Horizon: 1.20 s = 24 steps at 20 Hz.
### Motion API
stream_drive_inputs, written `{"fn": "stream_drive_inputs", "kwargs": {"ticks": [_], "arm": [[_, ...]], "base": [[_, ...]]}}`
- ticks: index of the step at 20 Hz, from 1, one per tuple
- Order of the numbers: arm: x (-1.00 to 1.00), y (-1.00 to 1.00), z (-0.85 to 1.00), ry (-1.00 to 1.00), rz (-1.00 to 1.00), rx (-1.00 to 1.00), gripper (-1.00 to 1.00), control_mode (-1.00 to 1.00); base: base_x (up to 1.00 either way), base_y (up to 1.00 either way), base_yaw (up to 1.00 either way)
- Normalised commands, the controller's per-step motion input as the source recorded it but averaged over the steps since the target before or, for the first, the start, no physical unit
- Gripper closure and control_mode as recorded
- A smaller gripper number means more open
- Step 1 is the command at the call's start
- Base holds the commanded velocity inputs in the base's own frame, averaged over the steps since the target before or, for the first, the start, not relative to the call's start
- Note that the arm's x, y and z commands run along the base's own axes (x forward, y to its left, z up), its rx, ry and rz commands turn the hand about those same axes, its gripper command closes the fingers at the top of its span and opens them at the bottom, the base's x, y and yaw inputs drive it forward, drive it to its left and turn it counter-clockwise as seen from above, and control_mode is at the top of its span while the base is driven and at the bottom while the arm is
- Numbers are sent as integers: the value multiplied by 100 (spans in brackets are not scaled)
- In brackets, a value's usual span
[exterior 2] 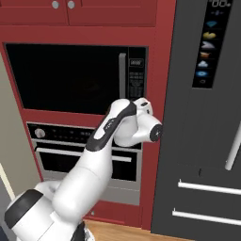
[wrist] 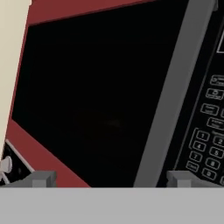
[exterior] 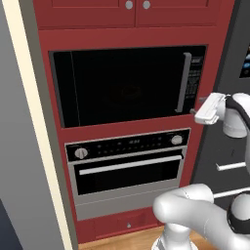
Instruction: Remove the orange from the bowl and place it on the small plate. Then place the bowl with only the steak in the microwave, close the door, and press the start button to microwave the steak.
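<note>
**Open gripper at the closed door's handle edge**

I see the gripper spread wide and empty, close before the microwave. Its door is shut. The handle runs between my fingertips, with the keypad just beyond. Red cabinet frame borders the door below, above the oven.

Lighting is even and flat in all three rendered views, with no visible source and no hard shadows. The microwave door reads as near-uniform black; a faint, dim shape shows at its centre. No glare on the silver handle. Edges are sharp, without blur or lens distortion. Keypad digits are large enough to read.
</note>
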Motion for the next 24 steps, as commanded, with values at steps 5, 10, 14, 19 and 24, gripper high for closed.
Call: {"fn": "stream_drive_inputs", "kwargs": {"ticks": [5,10,14,19,24], "arm": [[22,-2,-11,0,0,0,-100,-100],[19,-3,-14,0,0,0,-100,-100],[19,-6,-5,0,0,0,-100,-100],[23,-12,0,0,0,0,-100,-100],[25,-16,-3,0,0,0,-100,-100]], "base": [[0,0,0],[0,0,0],[0,0,0],[0,0,0],[0,0,0]]}}
